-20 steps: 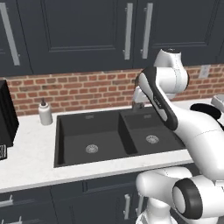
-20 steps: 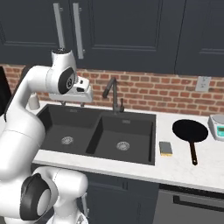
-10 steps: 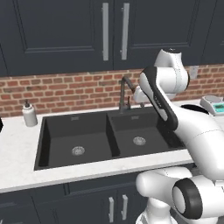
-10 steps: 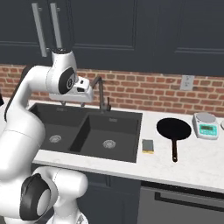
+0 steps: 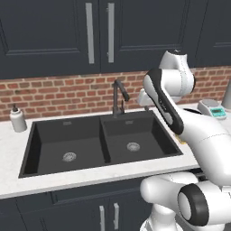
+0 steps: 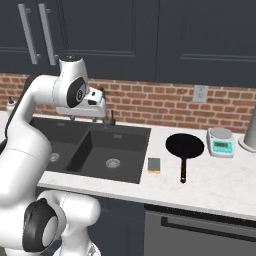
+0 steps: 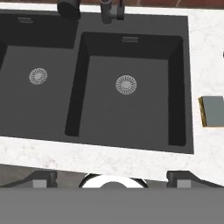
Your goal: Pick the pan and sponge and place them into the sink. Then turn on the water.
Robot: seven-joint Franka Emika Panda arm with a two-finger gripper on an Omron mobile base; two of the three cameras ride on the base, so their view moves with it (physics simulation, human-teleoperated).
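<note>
round black pan (image 6: pixel 184 146) beside rectangular charcoal sink (image 6: pixel 131 172).

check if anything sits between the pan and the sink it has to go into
Only the small yellow sponge with the dark green top lies on the white counter between the round black frying pan and the dark charcoal double-basin sink, near the sink's right rim. It is low and could probably be cleared by lifting the pan over it.
</note>
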